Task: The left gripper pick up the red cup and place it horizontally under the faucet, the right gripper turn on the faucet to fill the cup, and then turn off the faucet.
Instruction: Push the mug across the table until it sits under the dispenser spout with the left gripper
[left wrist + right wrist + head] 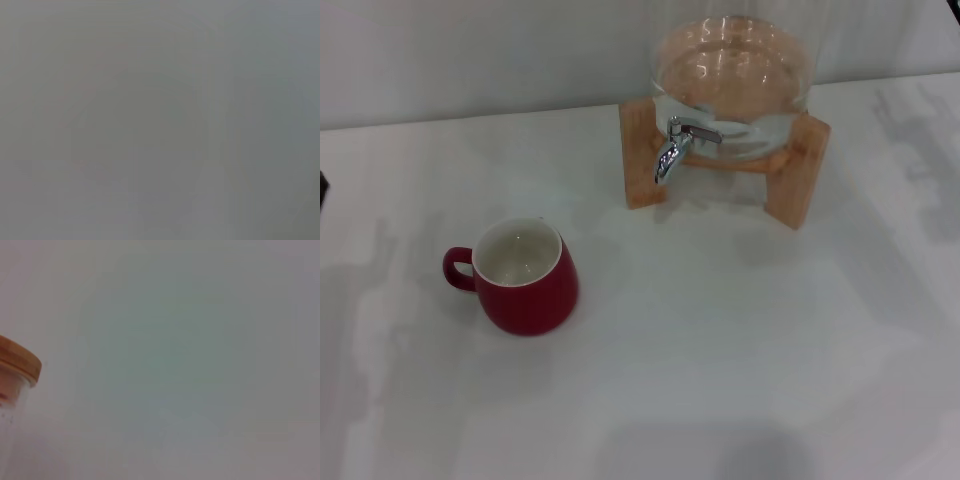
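— Where does the red cup [525, 277] stand as work opens?

— Upright on the white table [740, 350], on the robot's left side, white inside showing, loop handle pointing further left. The faucet [675, 145] juts from a glass jar [735, 75] in a wooden stand [795, 175], well apart from the cup, further back and to the right.

— And the grippers?

— Neither the left gripper nor the right gripper appears in any view, so spread or pressed together cannot be told. The left wrist view is blank grey; the right wrist view catches only the jar's wooden lid [20, 360].

— Which arm is nearer?

— Judging by sides, the left. The cup is glossy, rounded, empty, its mouth facing up.
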You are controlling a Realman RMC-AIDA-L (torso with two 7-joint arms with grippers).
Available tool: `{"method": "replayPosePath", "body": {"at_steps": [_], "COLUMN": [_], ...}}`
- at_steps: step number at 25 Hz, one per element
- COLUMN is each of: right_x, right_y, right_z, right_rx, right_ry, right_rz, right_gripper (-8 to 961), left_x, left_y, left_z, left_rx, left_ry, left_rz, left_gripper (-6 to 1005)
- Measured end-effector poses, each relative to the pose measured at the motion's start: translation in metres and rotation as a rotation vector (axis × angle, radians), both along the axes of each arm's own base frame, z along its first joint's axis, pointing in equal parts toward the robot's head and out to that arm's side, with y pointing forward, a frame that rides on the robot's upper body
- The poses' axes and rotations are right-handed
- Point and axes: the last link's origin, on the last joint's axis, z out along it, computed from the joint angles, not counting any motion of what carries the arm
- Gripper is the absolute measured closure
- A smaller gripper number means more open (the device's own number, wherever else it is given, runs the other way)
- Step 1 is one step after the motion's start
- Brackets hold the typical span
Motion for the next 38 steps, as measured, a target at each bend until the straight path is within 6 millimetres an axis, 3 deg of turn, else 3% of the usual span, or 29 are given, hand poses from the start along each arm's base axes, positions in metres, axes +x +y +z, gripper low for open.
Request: {"method": "replayPosePath", "body": {"at_steps": [16, 38], "right_x": [-0.008, -0.011], "right_y": [0.01, 0.016], "right_z": [0.006, 0.007], "right_rx": [0.005, 0.001], "right_ry": [-0.017, -0.026], "right_rz": [0.008, 0.007], "right_gripper": [321, 320], "left_x": [-0.008, -0.009], "left_y": [-0.033, -0.051], "left_z": [-0.026, -0.045], "left_rx": [-0.127, -0.214], "left_ry": [0.036, 0.034], "left_rz": [-0.009, -0.004], "left_gripper": [138, 138]}}
